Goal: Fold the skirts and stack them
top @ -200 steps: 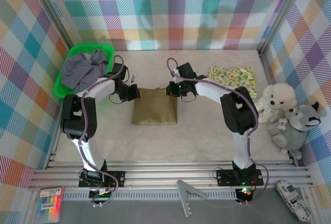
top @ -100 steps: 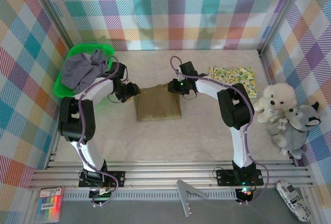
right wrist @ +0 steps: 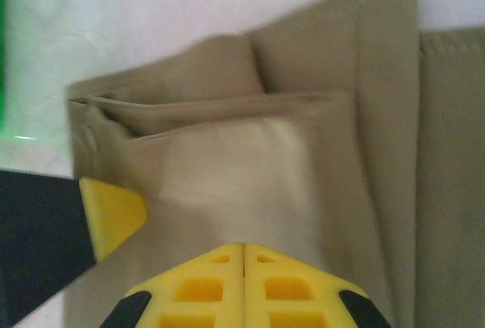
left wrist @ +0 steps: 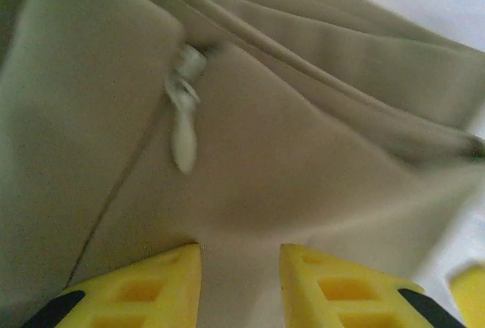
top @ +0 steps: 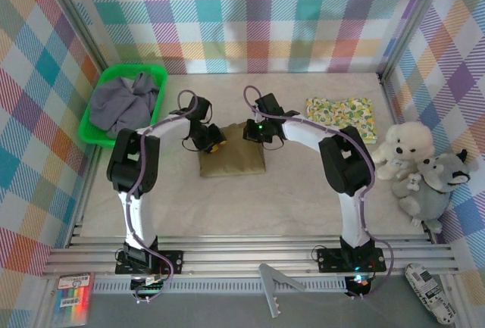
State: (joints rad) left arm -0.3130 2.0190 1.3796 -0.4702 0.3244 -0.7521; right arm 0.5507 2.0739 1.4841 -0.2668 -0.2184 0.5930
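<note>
Olive skirt [top: 231, 157] lies folded mid-worktop, with both arms at its far edge. The left jaws stand apart over the cloth. The right jaws are closed, perhaps pinching a fold. Farther right, floral skirt [top: 341, 114] sits folded. Grey skirt [top: 125, 101] lies crumpled in the basket [top: 135, 68], far left. Nothing is stacked.
</note>
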